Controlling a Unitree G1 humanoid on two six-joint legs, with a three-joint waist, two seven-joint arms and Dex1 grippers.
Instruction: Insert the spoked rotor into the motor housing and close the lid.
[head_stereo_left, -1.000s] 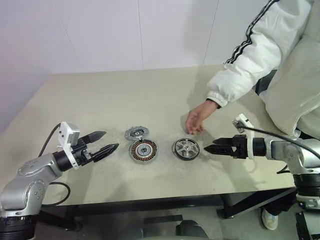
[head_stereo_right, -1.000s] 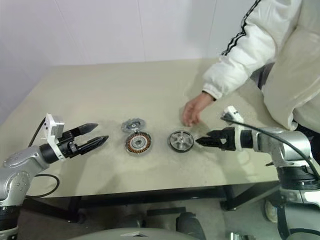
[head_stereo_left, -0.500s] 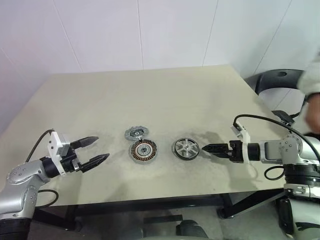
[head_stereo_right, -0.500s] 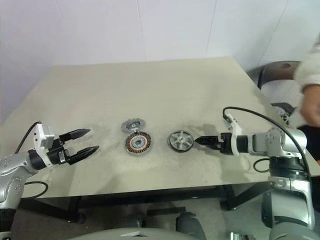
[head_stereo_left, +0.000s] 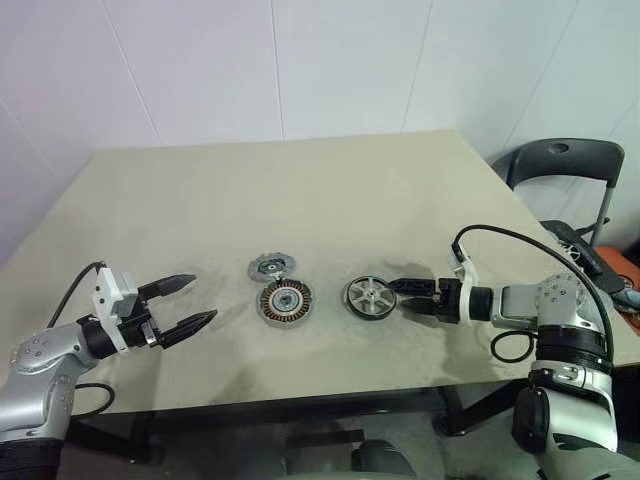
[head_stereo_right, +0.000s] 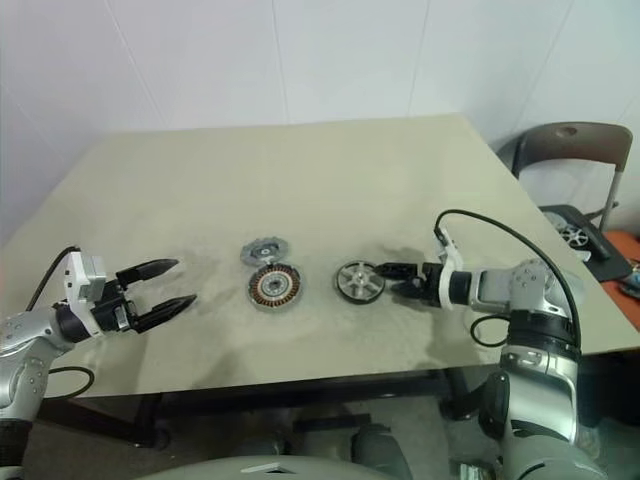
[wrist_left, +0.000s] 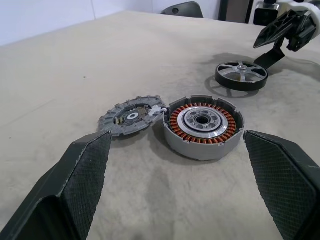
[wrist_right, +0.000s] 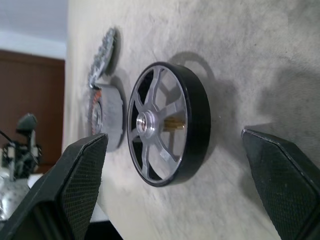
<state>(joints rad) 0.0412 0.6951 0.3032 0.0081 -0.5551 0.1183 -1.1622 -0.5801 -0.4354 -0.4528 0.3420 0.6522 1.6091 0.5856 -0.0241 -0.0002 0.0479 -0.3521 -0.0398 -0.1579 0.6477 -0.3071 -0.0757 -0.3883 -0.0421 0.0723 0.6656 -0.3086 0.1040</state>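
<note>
Rotor, the spoked rotor (head_stereo_left: 371, 296), is our landmark: just right our right gripper (head_stereo_left: 397, 293), fingers wide, holding nothing; far left our left gripper (head_stereo_left: 190, 301), also wide.

A beige table (head_stereo_left: 300, 180) stands against a white panelled wall (head_stereo_left: 280, 60), with a dark grey chair (head_stereo_left: 560, 160) just off its corner at about two o'clock and small clutter on its seat and on an orange surface beside it.

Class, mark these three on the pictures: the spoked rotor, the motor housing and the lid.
spoked rotor (head_stereo_left: 371, 296), left eye view, on its silver central hub.
motor housing (wrist_left: 203, 120), left wrist view, on its silver centre inside the copper windings.
lid (head_stereo_left: 272, 266), left eye view, on its small coloured centre.
</note>
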